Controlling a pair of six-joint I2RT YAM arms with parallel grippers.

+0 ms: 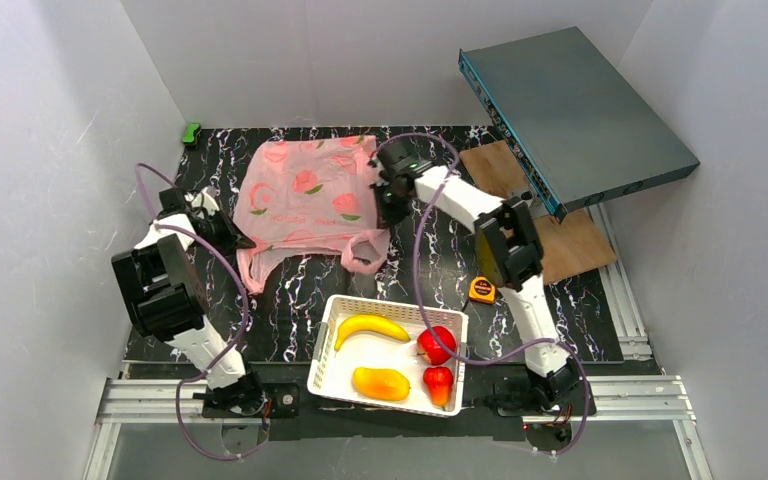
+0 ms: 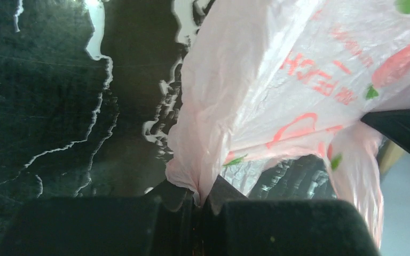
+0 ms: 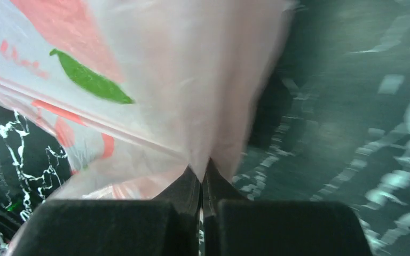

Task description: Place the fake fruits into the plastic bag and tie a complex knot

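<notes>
The pink plastic bag (image 1: 305, 195) lies spread on the dark marble table, its two handle loops toward the near side. My left gripper (image 1: 230, 232) is shut on the bag's left edge, where the film (image 2: 213, 133) bunches between the jaws. My right gripper (image 1: 388, 205) is shut on the bag's right edge (image 3: 192, 96). The fruits lie in the white lattice basket (image 1: 328, 345): the yellow banana (image 1: 370, 327), the orange-yellow mango (image 1: 381, 383), the red apple (image 1: 437, 345) and the small red pointed fruit (image 1: 440, 382). No knot shows.
A small yellow-orange tape measure (image 1: 482, 290) lies right of the bag. A grey flat box (image 1: 575, 110) leans over a wooden board (image 1: 570, 245) at the back right. A green object (image 1: 191, 131) sits at the back left corner. White walls enclose the table.
</notes>
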